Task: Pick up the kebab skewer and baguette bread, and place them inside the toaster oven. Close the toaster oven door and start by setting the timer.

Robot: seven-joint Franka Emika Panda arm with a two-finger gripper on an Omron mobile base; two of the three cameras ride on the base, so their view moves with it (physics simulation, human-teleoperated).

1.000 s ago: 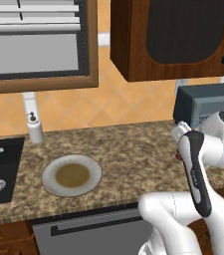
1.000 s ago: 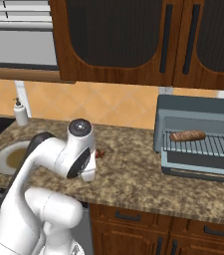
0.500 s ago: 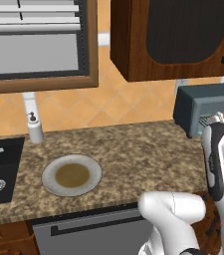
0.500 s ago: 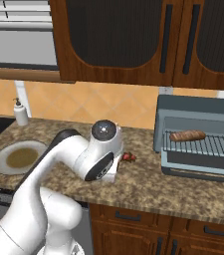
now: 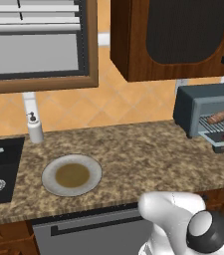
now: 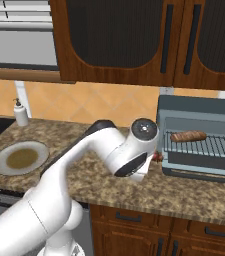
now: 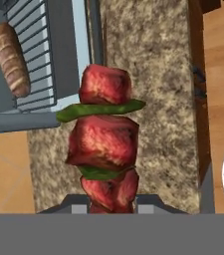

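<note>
Presently we list the following:

Item, kebab skewer (image 7: 105, 139): red meat chunks with green slices between, sticking out level from the gripper (image 7: 112, 203), whose jaws are pinched on its near end. In the right base view we see a trace of its red just beside the lower left corner of the toaster oven (image 6: 184, 105), above the counter (image 6: 194, 195).

Item, baguette bread (image 6: 188, 136): lying on the wire rack (image 6: 209, 147) inside the oven, toward the back.

Item, toaster oven door (image 6: 199, 170): folded down flat in front of the cavity, handle outward.

Item, plate (image 5: 86, 164): bare of food, well to the left near the soap dispenser (image 5: 34, 129) and the sink (image 5: 1, 154).

Stage, in our judgement: bread stowed, skewer in transit; door and timer not yet attended to.

Hazards, as we judge them:
- the grip holds only one end, so the chunks may swing or the stick may slip if the hand turns sharply
- the skewer is low beside the door, so a level approach may strike the door edge or the oven's left wall
- a careless set-down may push the baguette bread or let the stick drop through the rack bars
- any part left over the front edge would foul the door when we shut it
</note>
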